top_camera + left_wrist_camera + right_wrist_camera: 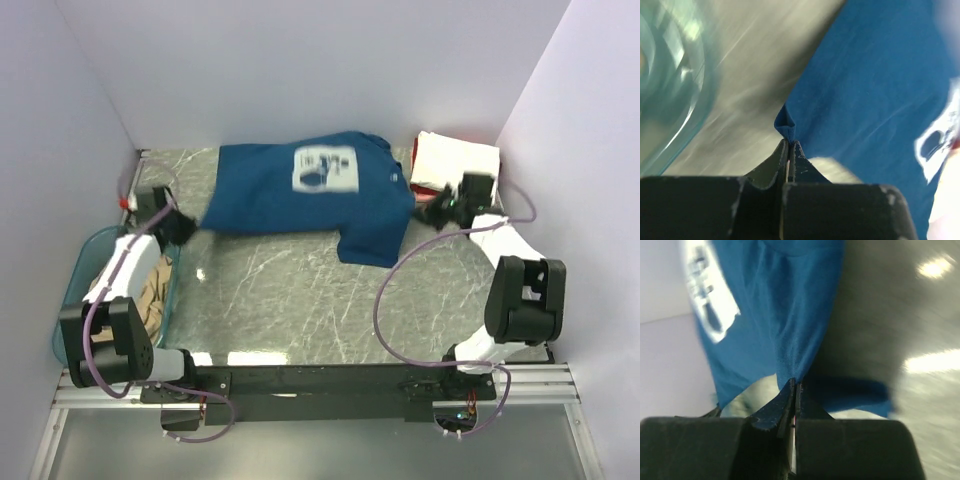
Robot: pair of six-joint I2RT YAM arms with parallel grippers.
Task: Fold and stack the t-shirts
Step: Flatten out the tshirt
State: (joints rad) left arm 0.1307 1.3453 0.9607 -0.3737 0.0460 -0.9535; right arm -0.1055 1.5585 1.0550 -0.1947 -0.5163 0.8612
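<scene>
Navy t-shirt (300, 195) lies spread and unfolded across the far bench (290, 290), with the left pincer (185, 228) and right pincer (435, 212) clamped on opposite ends. A folded cream t-shirt (455, 160) sits far right. A tan t-shirt (150, 295) waits in the teal tub (85, 260), so most folding likely remains.

A navy blue cloth t-shirt (290, 205) lies spread across the far half of the grey marbled bench (300, 300). Its pale square print (325, 168) faces up and one sleeve points toward the near edge. The left pincer (789, 142) and right pincer (795, 386) each pinch one end of it. A folded cream t-shirt (455, 160) sits at the bench's far right corner, on a red t-shirt (482, 143) that shows only as a sliver. A crumpled tan t-shirt (150, 295) lies at the bench's left edge.
</scene>
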